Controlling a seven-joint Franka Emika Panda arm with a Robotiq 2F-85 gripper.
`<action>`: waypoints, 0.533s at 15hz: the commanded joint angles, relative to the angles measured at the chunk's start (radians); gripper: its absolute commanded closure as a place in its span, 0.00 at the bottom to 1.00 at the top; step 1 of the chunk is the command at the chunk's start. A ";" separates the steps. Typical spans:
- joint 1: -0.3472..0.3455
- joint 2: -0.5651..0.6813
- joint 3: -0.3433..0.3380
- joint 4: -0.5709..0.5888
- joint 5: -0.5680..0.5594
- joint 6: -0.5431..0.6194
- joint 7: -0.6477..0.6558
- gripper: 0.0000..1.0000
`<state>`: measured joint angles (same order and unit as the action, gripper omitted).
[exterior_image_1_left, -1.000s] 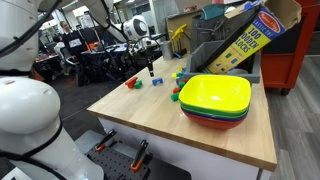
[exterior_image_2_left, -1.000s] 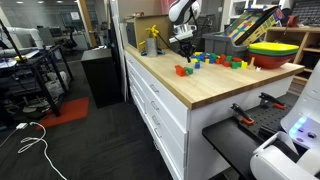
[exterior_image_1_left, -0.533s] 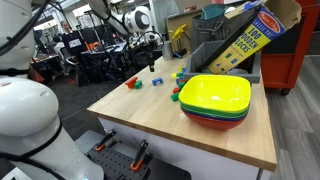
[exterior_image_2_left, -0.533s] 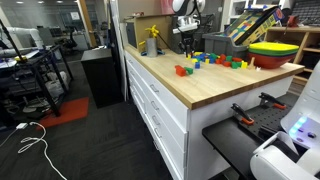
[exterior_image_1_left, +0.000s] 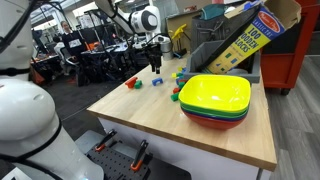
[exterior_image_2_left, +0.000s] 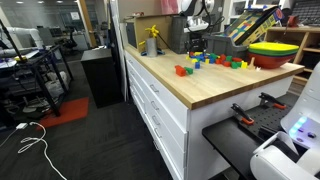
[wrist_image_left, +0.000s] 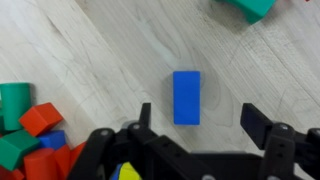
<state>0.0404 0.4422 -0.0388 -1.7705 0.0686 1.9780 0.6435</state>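
Observation:
A blue rectangular block (wrist_image_left: 186, 97) lies flat on the light wood table (wrist_image_left: 120, 50) in the wrist view. My gripper (wrist_image_left: 200, 117) hangs open just above it, a black finger (wrist_image_left: 257, 118) on either side and touching nothing. In both exterior views the gripper (exterior_image_1_left: 155, 64) (exterior_image_2_left: 197, 47) hovers over the far part of the table, with the blue block (exterior_image_1_left: 156, 81) below it. Nothing is held.
Red, green and blue blocks (wrist_image_left: 30, 135) are heaped at the left of the wrist view and a teal block (wrist_image_left: 250, 8) lies at the top. Stacked bowls, yellow on top (exterior_image_1_left: 215, 95) (exterior_image_2_left: 272, 50), stand near a tilted wood-blocks box (exterior_image_1_left: 250, 35). Scattered blocks (exterior_image_2_left: 215, 62) cover the table.
The jaws went from shut to open, and the blue block still lies on the table. The gripper has risen and shifted sideways.

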 joint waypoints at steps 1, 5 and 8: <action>-0.007 -0.064 0.003 -0.068 0.039 -0.017 -0.071 0.00; -0.003 -0.096 0.005 -0.121 0.068 -0.021 -0.091 0.00; 0.000 -0.096 0.002 -0.139 0.065 -0.008 -0.104 0.00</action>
<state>0.0429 0.3845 -0.0350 -1.8633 0.1120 1.9730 0.5736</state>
